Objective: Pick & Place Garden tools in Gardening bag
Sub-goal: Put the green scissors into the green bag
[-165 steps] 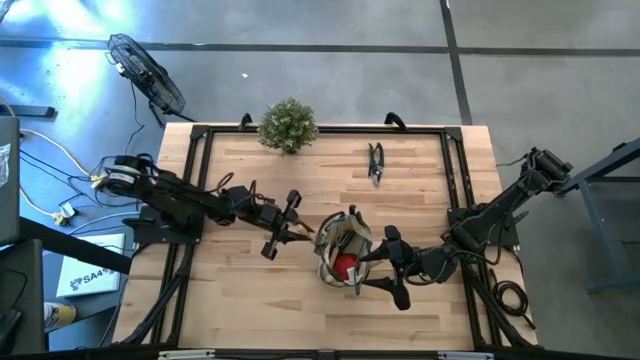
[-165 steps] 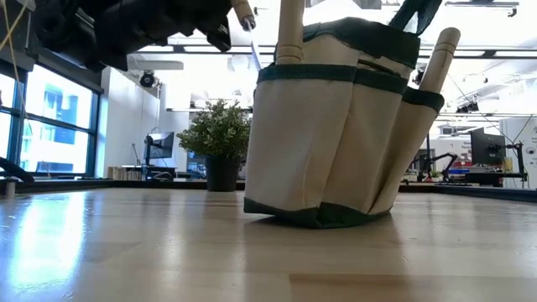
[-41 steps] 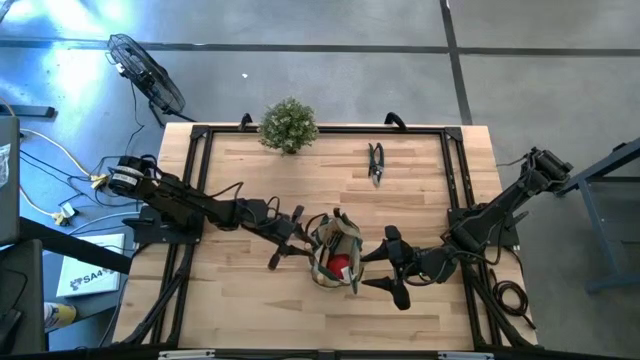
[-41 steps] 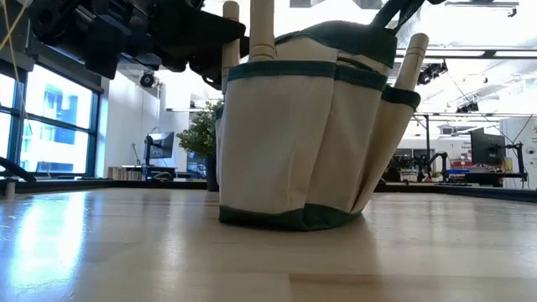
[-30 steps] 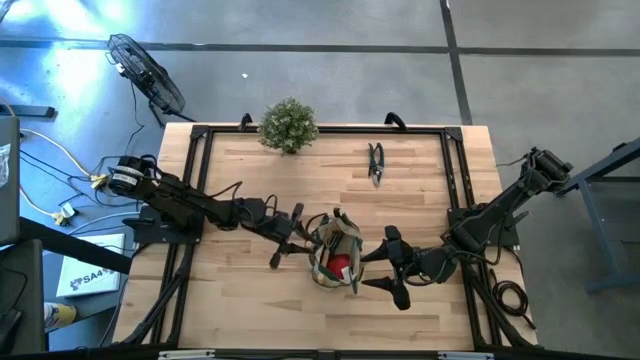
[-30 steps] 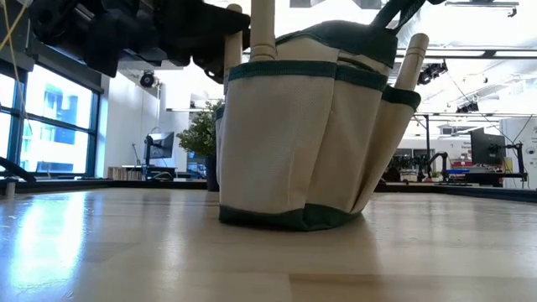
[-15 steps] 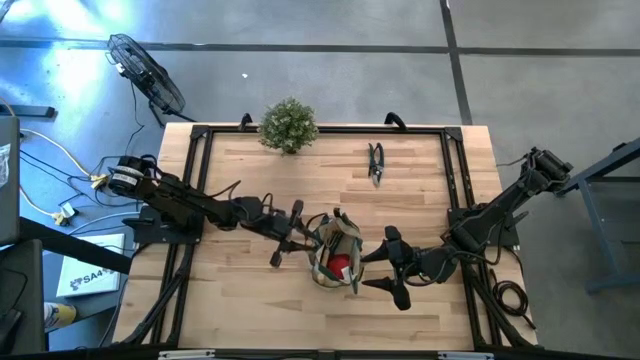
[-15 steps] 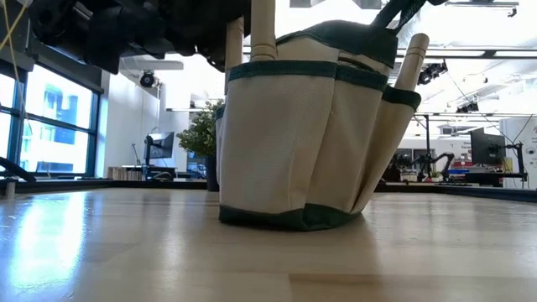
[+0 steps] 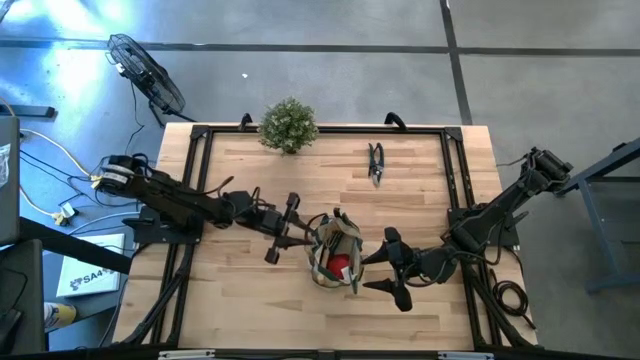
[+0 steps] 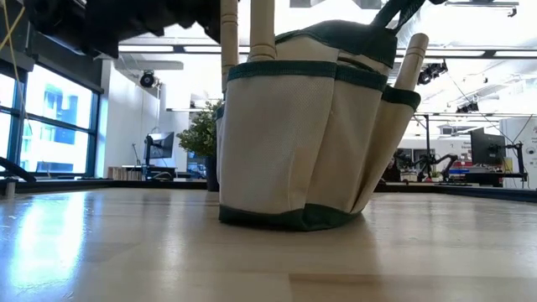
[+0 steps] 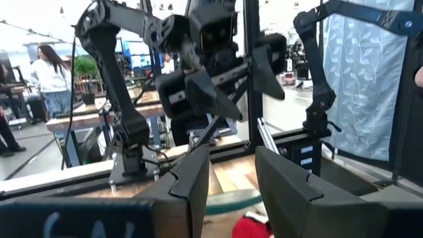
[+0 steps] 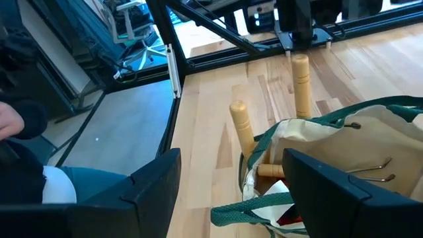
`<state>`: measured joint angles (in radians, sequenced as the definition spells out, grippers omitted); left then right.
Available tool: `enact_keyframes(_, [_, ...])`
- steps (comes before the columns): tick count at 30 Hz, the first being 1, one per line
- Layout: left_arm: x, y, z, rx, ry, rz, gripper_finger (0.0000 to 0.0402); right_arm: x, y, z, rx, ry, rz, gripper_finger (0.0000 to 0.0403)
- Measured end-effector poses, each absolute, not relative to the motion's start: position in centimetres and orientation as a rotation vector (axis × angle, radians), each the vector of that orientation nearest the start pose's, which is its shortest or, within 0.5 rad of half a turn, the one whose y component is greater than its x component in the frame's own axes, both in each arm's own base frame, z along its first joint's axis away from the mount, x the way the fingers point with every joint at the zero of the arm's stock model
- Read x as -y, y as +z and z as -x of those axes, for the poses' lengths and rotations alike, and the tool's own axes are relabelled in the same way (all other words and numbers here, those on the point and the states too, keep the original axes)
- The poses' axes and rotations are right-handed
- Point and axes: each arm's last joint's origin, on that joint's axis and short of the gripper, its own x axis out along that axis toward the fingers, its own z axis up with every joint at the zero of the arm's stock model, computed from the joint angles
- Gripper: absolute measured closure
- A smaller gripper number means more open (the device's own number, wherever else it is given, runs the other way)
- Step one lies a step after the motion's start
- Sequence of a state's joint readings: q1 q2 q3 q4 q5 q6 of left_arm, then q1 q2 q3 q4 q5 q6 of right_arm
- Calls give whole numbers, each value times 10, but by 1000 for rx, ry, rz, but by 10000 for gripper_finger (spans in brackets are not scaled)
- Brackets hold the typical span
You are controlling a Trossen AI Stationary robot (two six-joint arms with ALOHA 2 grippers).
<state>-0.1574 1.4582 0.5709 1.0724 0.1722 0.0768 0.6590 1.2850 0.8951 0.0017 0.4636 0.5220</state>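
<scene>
The gardening bag point(image 9: 335, 255) stands upright on the table's middle. Wooden tool handles point(image 10: 262, 29) point(image 10: 415, 59) stick up from its side pockets. Another handle point(image 10: 228, 33) rises at its left side. A red piece point(image 9: 341, 266) lies inside. My left gripper point(image 9: 305, 235) is open just left of the bag and above that handle point(image 12: 301, 79), with nothing between its fingers point(image 11: 192, 178). My right gripper point(image 9: 370, 268) is open wide at the bag's right side, and the bag's rim point(image 12: 344, 145) lies ahead between its fingers. Dark snips point(image 9: 376, 163) lie flat near the far edge. My right gripper has its fingers point(image 12: 330, 185) on either side of the bag's near rim and green loop handle point(image 12: 244, 215). Whether either finger touches the cloth I cannot tell.
A bushy potted plant point(image 9: 288, 125) stands at the far edge, left of the snips. A black frame point(image 9: 197, 190) runs along the table's left, right and far sides. Bare wood lies along the near edge in front of the bag.
My left gripper has risen off the bag's left side, drawn back a little toward the table's left edge, and tipped its fingers upward. The handle below it has stayed standing at the bag. The bag and my right gripper have kept still.
</scene>
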Motion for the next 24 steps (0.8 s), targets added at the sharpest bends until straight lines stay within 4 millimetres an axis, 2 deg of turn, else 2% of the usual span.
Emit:
enact_keyframes(7, [49,248,-272,247,-347,-79,281,-165,283,-230,-408,200,-328,147])
enact_keyframes(14, [50,255,-262,177,-434,-73,281,-170,278,-228,-451,232,-311,147])
enact_keyframes(16, [49,254,-260,137,-440,-52,281,-170,274,-226,-482,208,-301,147])
enact_keyframes(24, [49,251,-254,20,-444,-6,281,-157,262,-224,-520,-74,-316,147])
